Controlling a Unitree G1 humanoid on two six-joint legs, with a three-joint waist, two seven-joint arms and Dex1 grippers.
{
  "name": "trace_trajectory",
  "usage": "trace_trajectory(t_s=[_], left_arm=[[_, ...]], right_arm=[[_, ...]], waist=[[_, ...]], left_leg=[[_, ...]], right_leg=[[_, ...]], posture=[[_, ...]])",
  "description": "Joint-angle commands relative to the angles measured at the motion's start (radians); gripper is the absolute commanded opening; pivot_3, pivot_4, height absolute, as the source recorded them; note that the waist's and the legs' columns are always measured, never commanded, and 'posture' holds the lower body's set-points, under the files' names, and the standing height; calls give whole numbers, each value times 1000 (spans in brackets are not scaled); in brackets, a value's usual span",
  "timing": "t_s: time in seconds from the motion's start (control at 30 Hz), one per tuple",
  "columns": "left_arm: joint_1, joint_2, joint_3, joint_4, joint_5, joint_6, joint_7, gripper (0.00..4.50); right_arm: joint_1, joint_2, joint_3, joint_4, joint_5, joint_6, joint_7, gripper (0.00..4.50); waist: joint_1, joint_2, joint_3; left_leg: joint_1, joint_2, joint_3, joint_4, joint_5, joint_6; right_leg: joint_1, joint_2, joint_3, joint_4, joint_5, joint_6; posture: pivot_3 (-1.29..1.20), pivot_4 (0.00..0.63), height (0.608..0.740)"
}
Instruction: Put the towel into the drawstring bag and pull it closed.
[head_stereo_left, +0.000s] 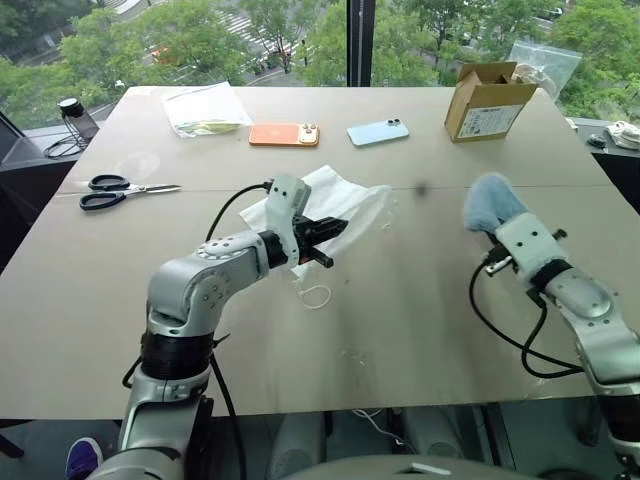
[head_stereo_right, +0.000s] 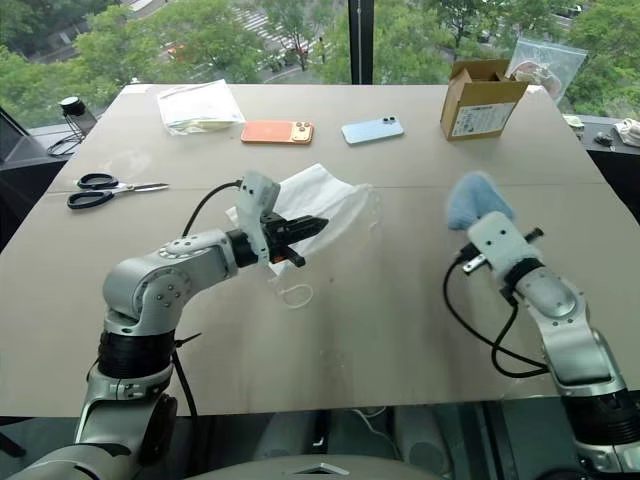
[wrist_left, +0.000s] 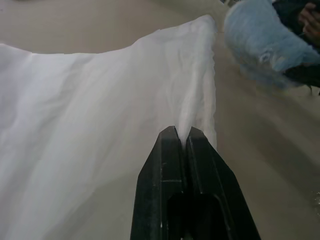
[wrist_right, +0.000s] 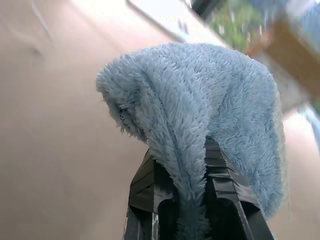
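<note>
Left hand (head_stereo_left: 335, 232) at center of the head view, clenched on the edge of the bag (head_stereo_left: 345, 200). In the left wrist view the black fingers (wrist_left: 170, 150) pinch a fold of the white fabric, mouth edge lifted off the counter (head_stereo_left: 400, 330). Rest of the bag drapes toward the upper center, and a loop of white cord (head_stereo_left: 316, 296) lies on the counter just below the hand.

Right hand (wrist_right: 192, 165) at right of the frame, grasping the towel (head_stereo_left: 492, 203). The right wrist view shows the fluffy blue cloth squeezed between both fingers and flopping over the tips. Towel is held up off the counter, well apart from the bag.

Upper part of the counter: scissors (head_stereo_left: 120, 191) at left, plastic bag (head_stereo_left: 205, 108), orange phone (head_stereo_left: 284, 134), light-blue phone (head_stereo_left: 378, 131), open cardboard box (head_stereo_left: 488, 102) at upper right.
</note>
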Motion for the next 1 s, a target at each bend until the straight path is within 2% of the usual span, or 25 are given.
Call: trace_trajectory(t_s=[0.03,0.13,0.27,0.5,0.73,0.9,1.0], left_arm=[[-54,-16,-45,57,47,15,15,0],[-95,-56,-56,107,51,29,12,0],[-145,-142,-10,162,20,92,37,0],[-164,-207,13,148,16,123,47,0],[-147,-174,34,75,-2,137,28,0],[-115,-123,13,18,3,136,1,0],[-70,-58,-37,-26,39,97,-38,0]], right_arm=[[-2,18,65,-120,-46,-45,16,34],[-8,18,164,-132,-107,-107,55,34],[-32,1,274,-59,-178,-217,115,34],[-117,14,369,105,-258,-316,178,34],[-198,7,423,223,-274,-355,297,34],[-246,21,393,273,-271,-348,307,34],[-254,54,358,274,-228,-318,303,34]], waist=[[2,0,0],[8,0,0],[13,0,0],[11,-1,1],[13,-1,1],[11,0,1],[10,0,1]], left_leg=[[0,0,0,0,0,0],[0,-1,0,0,0,0],[-1,-1,0,0,0,0],[-1,0,0,0,0,0],[-1,0,0,0,0,0],[-1,-1,-2,0,0,0],[0,0,-2,-1,0,0]], right_leg=[[0,0,0,0,0,0],[0,-1,0,-1,0,0],[0,0,-1,-2,0,0],[0,0,-1,-1,2,-3],[0,-1,-1,-2,2,-4],[0,-1,-1,-2,2,-4],[-1,-1,-1,-1,2,-4]], posture=[[0,150,740],[0,150,740],[0,150,740],[0,150,740],[0,150,740],[0,150,740],[0,150,740]])
